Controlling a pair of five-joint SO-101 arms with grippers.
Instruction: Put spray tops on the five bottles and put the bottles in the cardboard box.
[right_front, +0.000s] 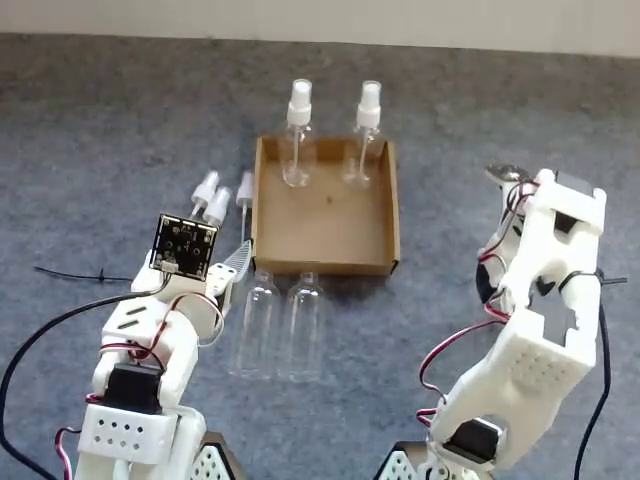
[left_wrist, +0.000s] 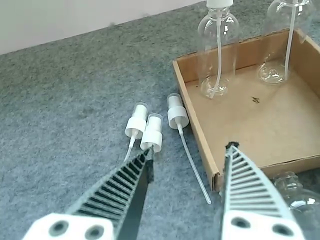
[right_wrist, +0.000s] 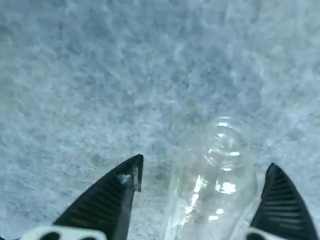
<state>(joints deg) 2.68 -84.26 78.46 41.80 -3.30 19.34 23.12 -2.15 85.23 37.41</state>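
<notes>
Spray tops (right_front: 216, 200) lie beside cardboard box (right_front: 325, 240); cable tie (right_front: 72, 274) farther off.

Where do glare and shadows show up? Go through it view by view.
High view: the cardboard box throws a dark shadow on the carpet along its near wall, next to the two lying bottles. Left wrist view: soft, even light, with thin glints on the standing bottles. Right wrist view: bright white glints on the clear bottle.
</notes>
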